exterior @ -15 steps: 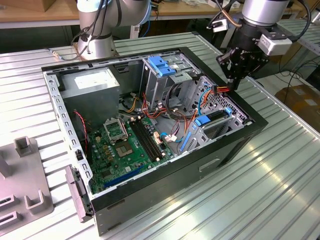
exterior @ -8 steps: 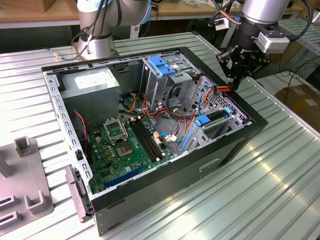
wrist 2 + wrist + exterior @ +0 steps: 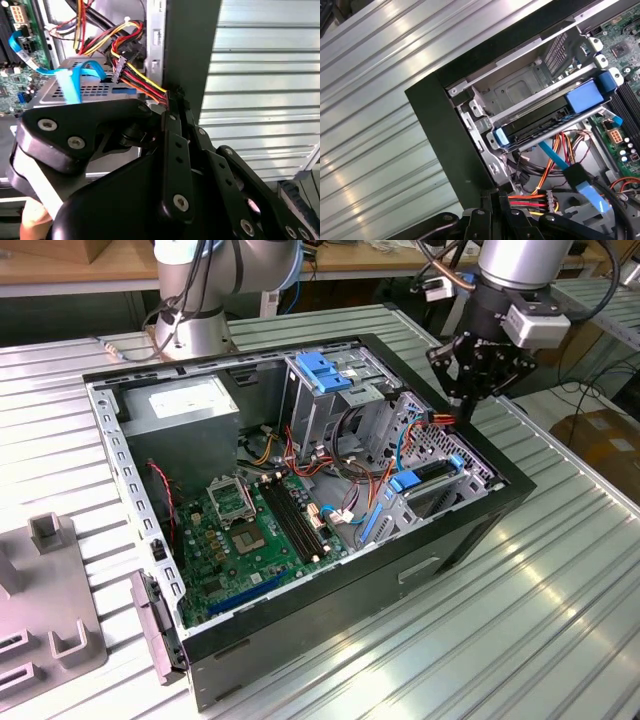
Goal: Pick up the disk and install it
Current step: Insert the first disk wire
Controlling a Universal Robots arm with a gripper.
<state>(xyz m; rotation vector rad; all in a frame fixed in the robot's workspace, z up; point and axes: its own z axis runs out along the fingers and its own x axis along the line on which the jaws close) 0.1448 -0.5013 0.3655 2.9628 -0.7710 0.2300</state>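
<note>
- Ribbed metal surface (image 3: 560, 620) is carrying an open computer case (image 3: 470, 530), with the arm reaching over the middle of its edge on the exterior view's right.
- Tool (image 3: 467, 408) is hanging just above that edge. Its fingers are drawn together to a point, as the second wrist view (image 3: 170, 98) is showing most plainly.
- Red, yellow and black wires (image 3: 135, 82) are running right up to the tip. Whether they are being pinched or are only passing beside it, I cannot tell.
- Disk (image 3: 540, 122) is sitting edge-on inside the cage (image 3: 520, 90), near the tool, lower and further into the case.
- Its long axis is running from the case wall toward the motherboard (image 3: 625, 45), with blue bracket ends showing at both ends.
- Exterior view is giving the disk's (image 3: 432, 476) height below the tool. The first wrist view is showing how the disk is lying between the cage rails.
</note>
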